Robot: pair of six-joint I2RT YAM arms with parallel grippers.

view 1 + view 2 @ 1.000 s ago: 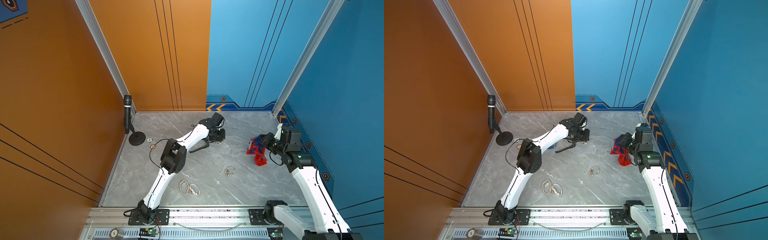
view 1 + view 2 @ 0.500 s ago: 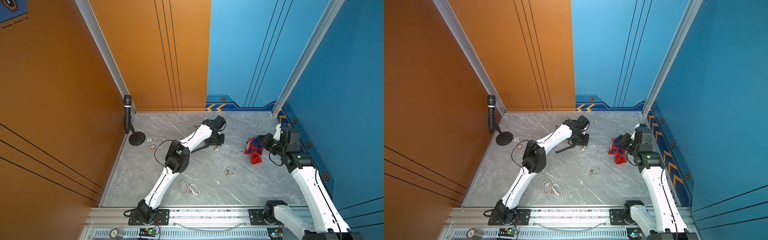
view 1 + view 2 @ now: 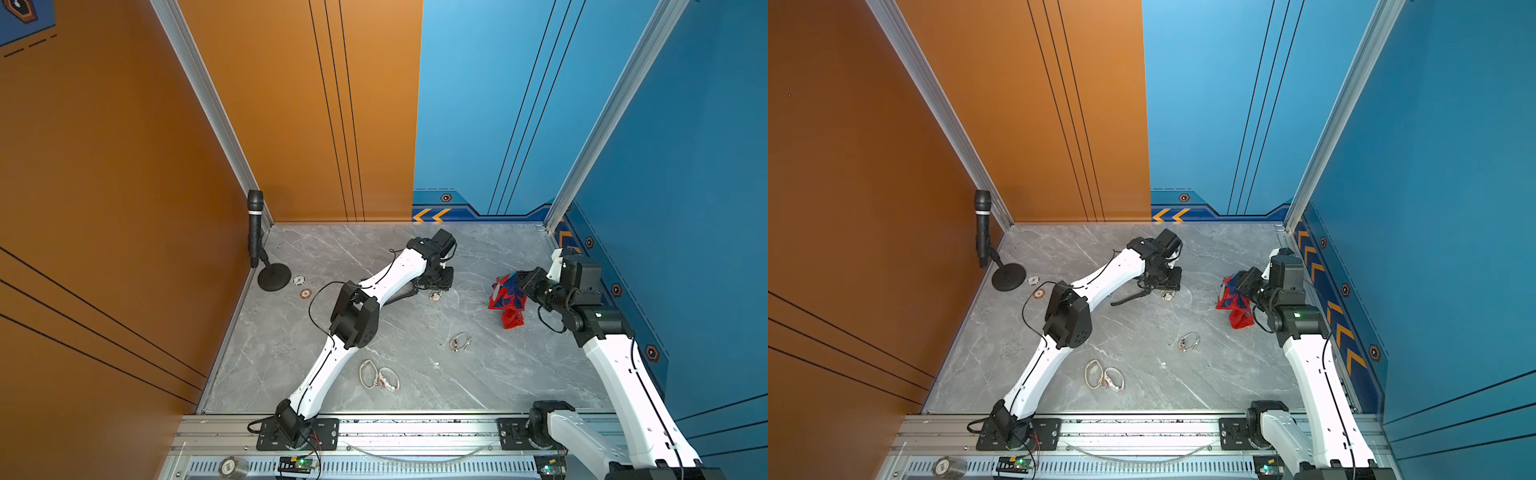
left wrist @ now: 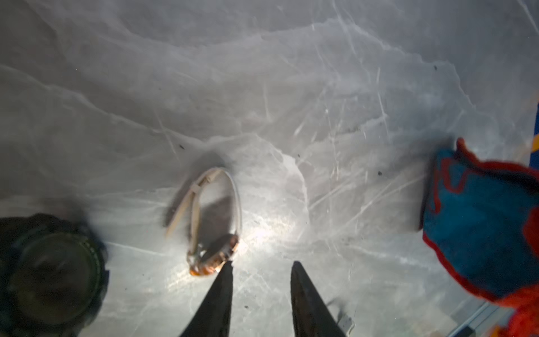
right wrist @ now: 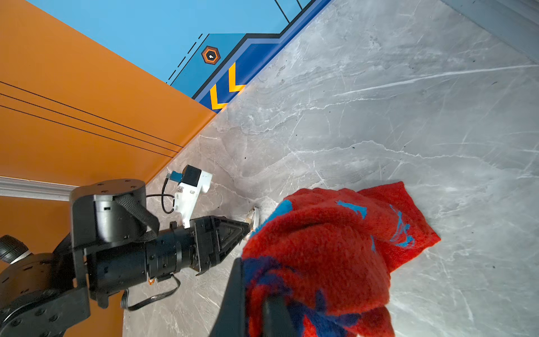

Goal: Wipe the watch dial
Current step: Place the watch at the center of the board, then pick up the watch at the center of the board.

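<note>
Watch (image 4: 214,221): lies in the surface's far half, about midway between the left and right edges. The looped white strap props it on its side, with the dial (image 4: 214,258) toward the left arm.
Left jaws: spread, with nothing between them. One tip touches or sits just beside the dial's case; which cannot be told. They are likely opening to let go of the watch.
Cloth (image 3: 505,297): red and blue, bunched, hanging above the surface near the right edge. It is apart from the watch, held clear while the left jaws open.
Right jaws: pressed together on the cloth.
Black watch (image 4: 52,271): just beside the white one, untouched.
Progress: the dial is judged likely wiped.
</note>
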